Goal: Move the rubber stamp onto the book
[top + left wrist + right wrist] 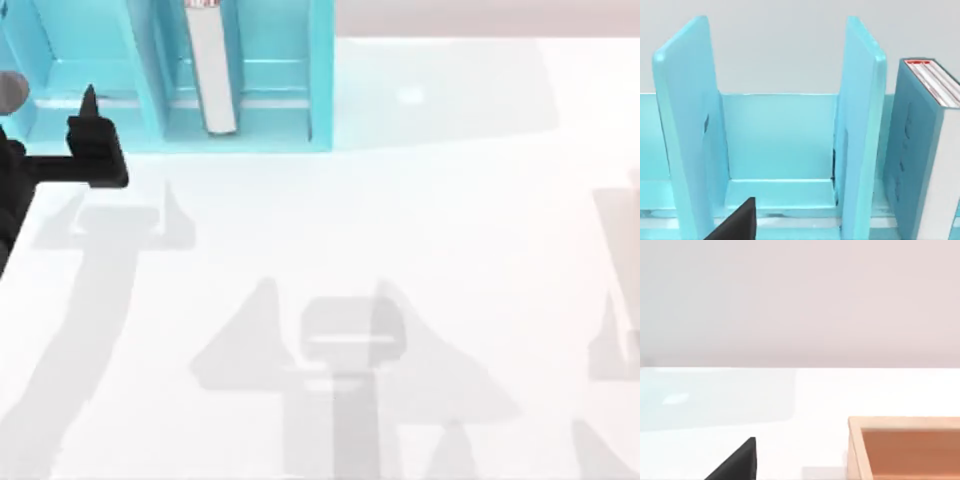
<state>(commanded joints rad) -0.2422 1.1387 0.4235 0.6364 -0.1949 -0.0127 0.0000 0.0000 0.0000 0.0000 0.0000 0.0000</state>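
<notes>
The book (pixel 212 70) stands upright in a compartment of the light-blue shelf unit (pixel 320 90) at the table's back left. Its teal cover and white page edges (pixel 920 150) show beside a divider in the left wrist view. The rubber stamp is partly in view at the far left edge of the top view. My left gripper (pixel 92 125) hovers at the far left, just in front of the shelf and left of the book, holding nothing. Its shadow on the table shows two prongs spread apart. A dark part of my right gripper (pixel 737 462) appears low over the white table.
An orange-brown box-like thing with a pale rim (pixel 905 447) sits close to my right gripper. The shelf's upright dividers (pixel 857 125) stand on either side of the compartment facing my left gripper. The white table (pixel 400 250) stretches out in front of the shelf.
</notes>
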